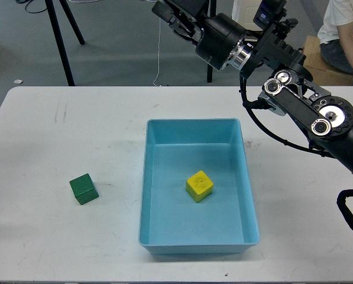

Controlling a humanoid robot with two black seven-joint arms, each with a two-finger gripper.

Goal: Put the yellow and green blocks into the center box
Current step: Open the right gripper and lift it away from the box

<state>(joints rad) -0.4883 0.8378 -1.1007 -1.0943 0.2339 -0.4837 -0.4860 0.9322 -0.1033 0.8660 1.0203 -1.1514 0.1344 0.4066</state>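
Observation:
The yellow block (199, 186) lies loose on the floor of the light blue box (152, 177) at the middle of the white table. The green block (84, 189) sits on the table left of the box, apart from it. My right arm comes in from the right and is raised high behind the box. Its gripper (165, 9) is at the view's top edge, far above both blocks, dark and partly cut off, so I cannot tell its fingers apart. My left arm and gripper are out of view.
The white table (46, 130) has its front edge along the bottom of the view. Beyond its far edge are black tripod legs (61, 44) and a seated person (342, 29) at the top right.

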